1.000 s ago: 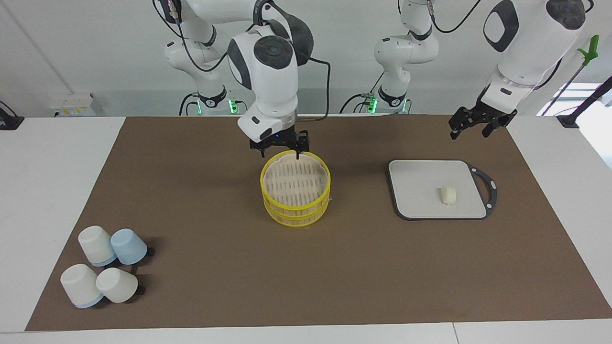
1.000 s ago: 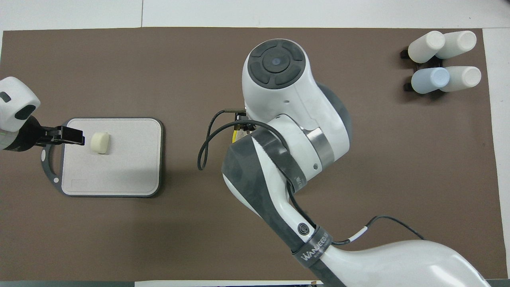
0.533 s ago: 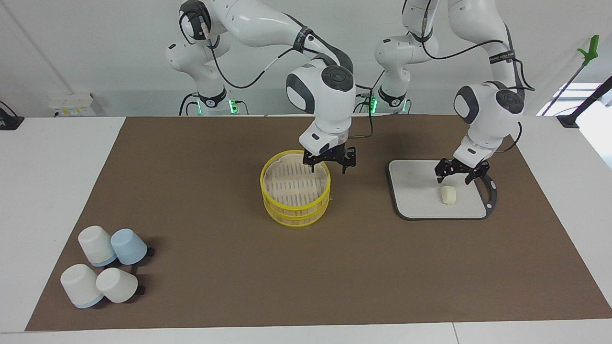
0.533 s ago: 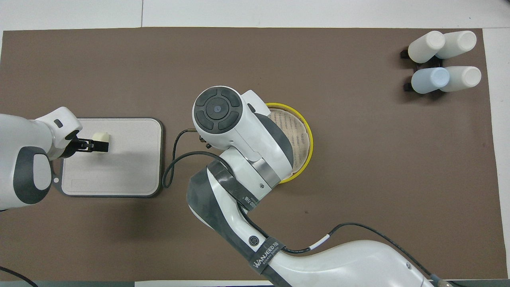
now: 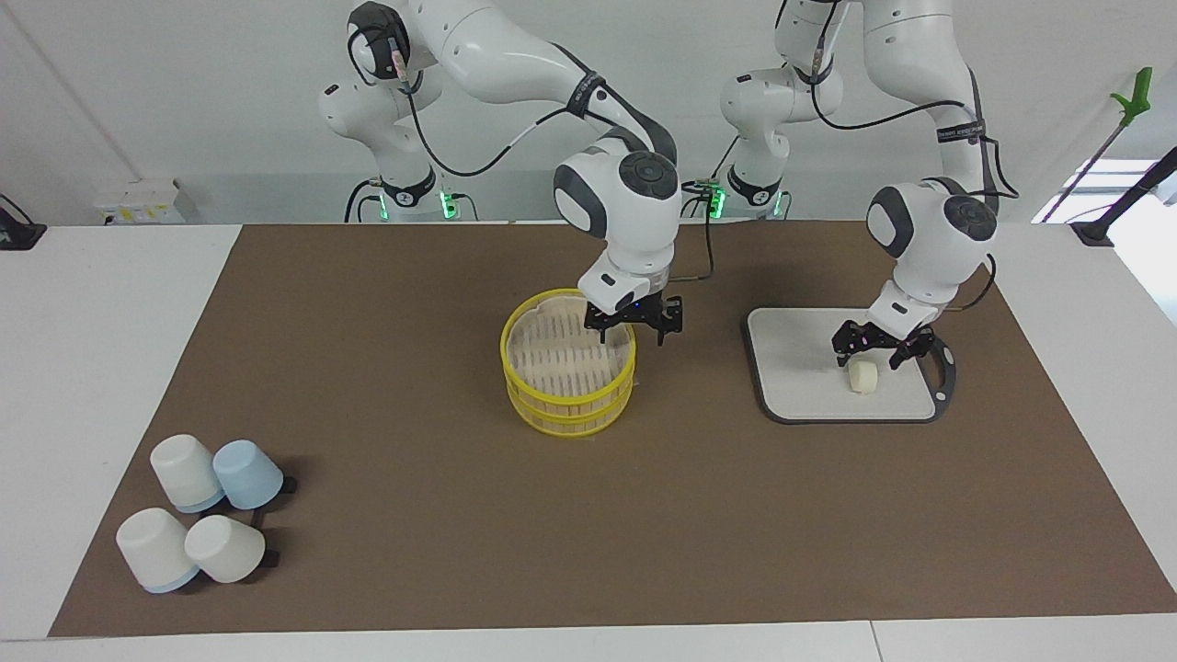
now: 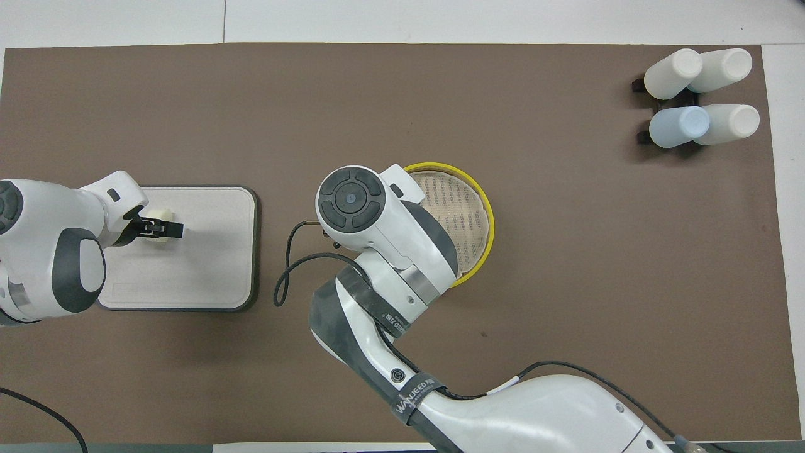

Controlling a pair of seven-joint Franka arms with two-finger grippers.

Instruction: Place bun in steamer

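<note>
The steamer (image 5: 561,368), two stacked yellow-rimmed tiers with a slatted floor, stands mid-mat; it also shows in the overhead view (image 6: 468,207). My right gripper (image 5: 633,331) is open at the steamer's rim toward the left arm's end, one finger over the inside and one outside. In the overhead view its wrist hides it. The cream bun (image 5: 862,377) lies on the grey board (image 5: 800,368). My left gripper (image 5: 866,357) is open just over the bun, one finger on either side. From overhead the left gripper (image 6: 160,228) covers most of the bun (image 6: 162,216).
The board (image 6: 207,251) has a dark handle toward the left arm's end. Several white and blue cups (image 5: 202,524) lie in a cluster at the right arm's end, far from the robots, also in the overhead view (image 6: 698,94). A brown mat covers the table.
My right gripper moved from the steamer's rim nearest the robots to the rim toward the left arm's end and sank well down. My left gripper came down from high up to the bun.
</note>
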